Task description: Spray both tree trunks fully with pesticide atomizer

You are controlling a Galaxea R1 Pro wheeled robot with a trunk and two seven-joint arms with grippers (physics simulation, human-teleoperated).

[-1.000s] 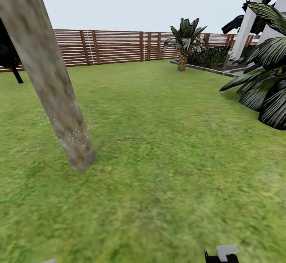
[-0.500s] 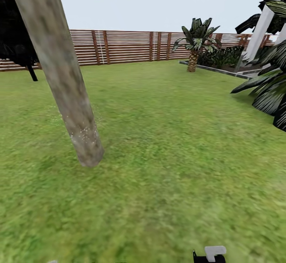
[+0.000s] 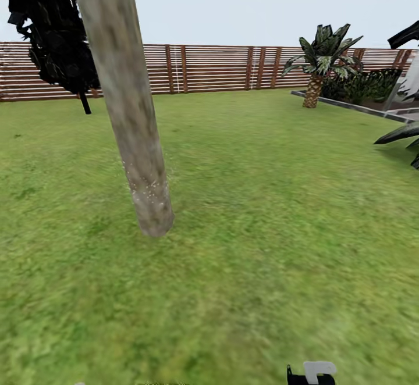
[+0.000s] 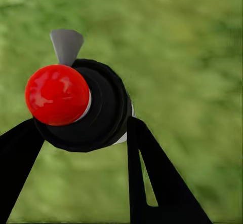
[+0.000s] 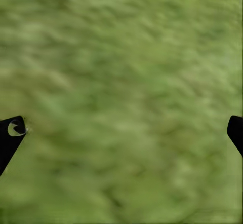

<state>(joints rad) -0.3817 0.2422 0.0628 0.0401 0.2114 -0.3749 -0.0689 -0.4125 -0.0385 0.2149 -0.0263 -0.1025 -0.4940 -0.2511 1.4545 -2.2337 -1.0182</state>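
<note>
1 atomizer in L hand, 1 trunk

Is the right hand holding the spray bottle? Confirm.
No. The right hand is spread wide open over bare grass; the spray bottle sits between the left hand's fingers.

The left gripper's black fingers clamp the red-topped pesticide atomizer above blurred green lawn.
</note>
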